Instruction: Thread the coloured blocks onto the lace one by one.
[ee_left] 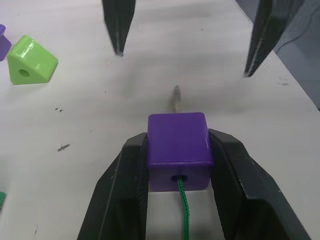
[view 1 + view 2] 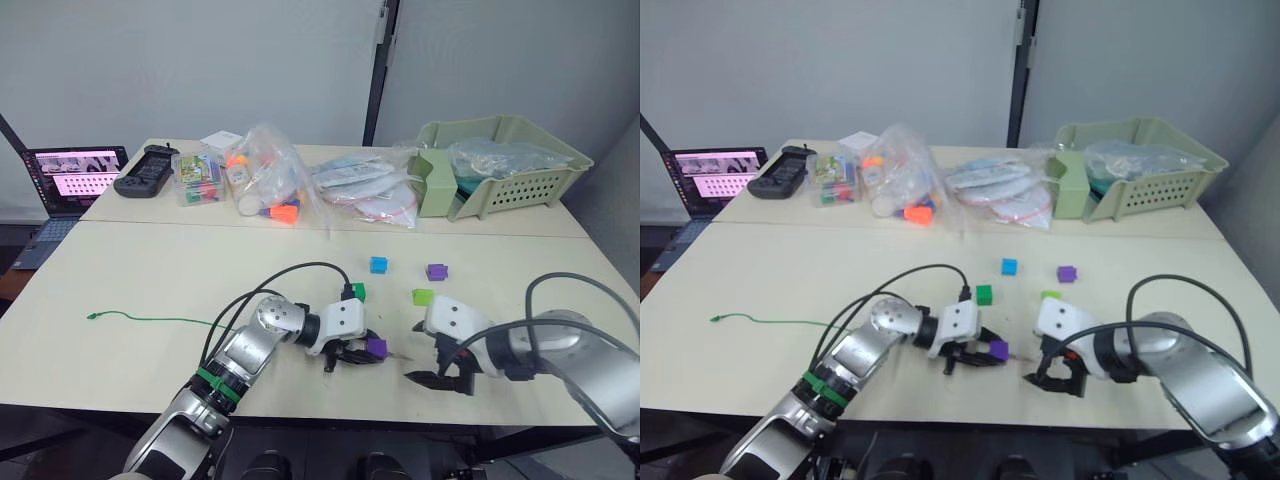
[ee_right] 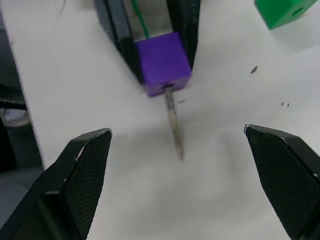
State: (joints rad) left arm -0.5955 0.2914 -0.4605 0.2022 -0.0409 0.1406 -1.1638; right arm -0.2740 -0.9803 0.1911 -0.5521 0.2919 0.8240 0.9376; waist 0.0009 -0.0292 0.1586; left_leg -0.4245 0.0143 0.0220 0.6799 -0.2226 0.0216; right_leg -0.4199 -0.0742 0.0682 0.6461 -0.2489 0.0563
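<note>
A small purple cube (image 1: 178,150) sits pinched between the two black fingers of the left gripper (image 1: 178,165), low over the pale bench (image 2: 150,280) near its front edge. A thin green lace (image 1: 183,212) enters a round hole in the cube's near face, and the lace's stiff greyish tip (image 3: 174,125) pokes out of the far face, its point in the air above the bench surface. Behind the gripper, the rest of the lace trails across the bench toward the robot's left, ending in a small curl.

The left arm reaches in low from the left, forearm angled across the bench, fingers pointing toward the right gripper (image 3: 177,185). The right gripper faces it just beyond the tip, its fingers spread wide apart with nothing between them, tips down close to the bench.

Four more blocks lie loose farther back on the bench: a dark green cube (image 2: 357,292) just behind the left gripper, a lime green block (image 2: 423,297) behind the right gripper, then a blue cube (image 2: 378,265) and a second purple cube (image 2: 436,271), each apart from the others.
</note>
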